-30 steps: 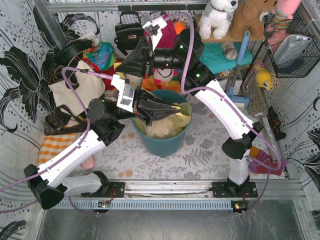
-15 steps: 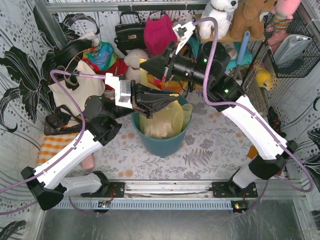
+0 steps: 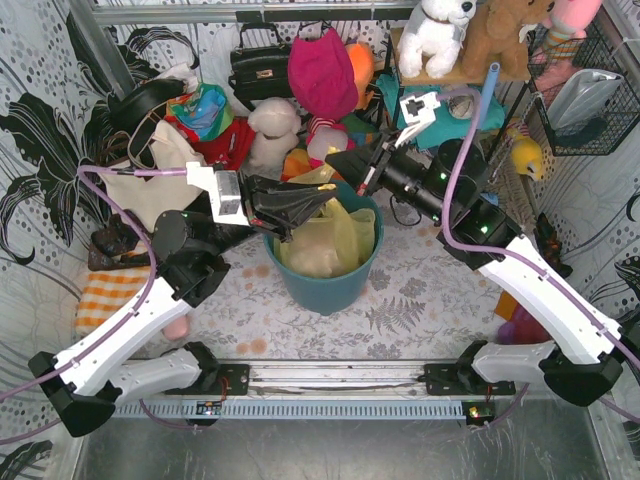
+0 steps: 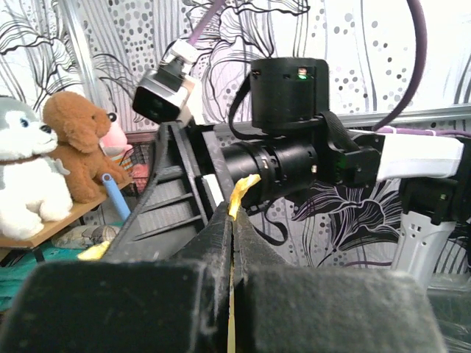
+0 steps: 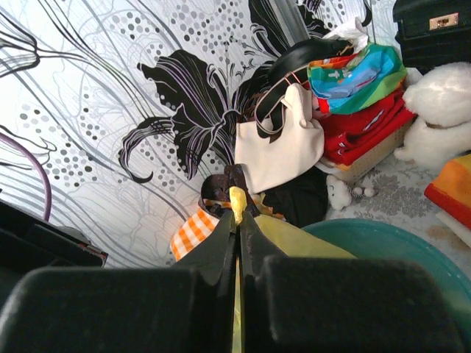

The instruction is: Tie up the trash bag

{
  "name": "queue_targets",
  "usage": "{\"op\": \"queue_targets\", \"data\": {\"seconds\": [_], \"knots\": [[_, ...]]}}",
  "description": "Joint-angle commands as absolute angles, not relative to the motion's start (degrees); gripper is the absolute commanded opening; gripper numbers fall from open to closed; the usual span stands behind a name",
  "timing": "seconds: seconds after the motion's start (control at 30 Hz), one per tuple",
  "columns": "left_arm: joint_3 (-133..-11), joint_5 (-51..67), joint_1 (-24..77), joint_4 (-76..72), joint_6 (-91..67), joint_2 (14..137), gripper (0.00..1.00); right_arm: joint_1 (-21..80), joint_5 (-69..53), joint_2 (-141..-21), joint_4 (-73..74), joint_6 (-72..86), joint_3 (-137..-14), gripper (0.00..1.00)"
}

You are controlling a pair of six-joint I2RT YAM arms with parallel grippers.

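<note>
The trash bag (image 3: 335,235) is thin yellow-green plastic and sits in the round teal bin (image 3: 325,285), its top pulled up above the rim. My left gripper (image 3: 330,197) is shut on a strip of the bag's edge over the bin's back left; the strip pokes out past the tips in the left wrist view (image 4: 241,189). My right gripper (image 3: 333,163) is shut on another bit of the bag's edge just behind the bin, and a yellow tuft (image 5: 237,200) shows at its tips. The two grippers point at each other, tips close together.
A cream tote bag (image 3: 160,185) with black straps, folded clothes (image 3: 205,120), a black handbag (image 3: 260,65) and soft toys (image 3: 275,130) crowd the back and left. A shelf with plush animals (image 3: 435,35) and a wire basket (image 3: 585,90) stand at the back right.
The right arm has swung to the right and its gripper has come from the back left to just behind the bin. The left gripper has stayed at about the same height, holding the bag's edge.
</note>
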State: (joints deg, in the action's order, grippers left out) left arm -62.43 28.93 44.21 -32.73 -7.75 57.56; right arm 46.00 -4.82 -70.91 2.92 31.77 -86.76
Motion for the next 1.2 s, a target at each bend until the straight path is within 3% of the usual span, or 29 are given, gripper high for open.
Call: {"op": "queue_targets", "data": {"seconds": [0.0,0.43,1.17], "knots": [[-60.77,24.67,44.03,-33.47,-6.83,56.4,0.0,46.23,-3.68,-66.93,-5.08,35.55,-81.65,0.0],[-57.08,17.72,43.43,-32.61,-6.16,53.67,0.0,46.23,-9.04,-57.54,-19.76,36.88,-66.81,0.0],[-56.76,15.65,43.07,-29.76,-5.16,53.04,0.0,46.61,-31.29,-57.78,-21.14,32.58,-64.37,0.0]]}}
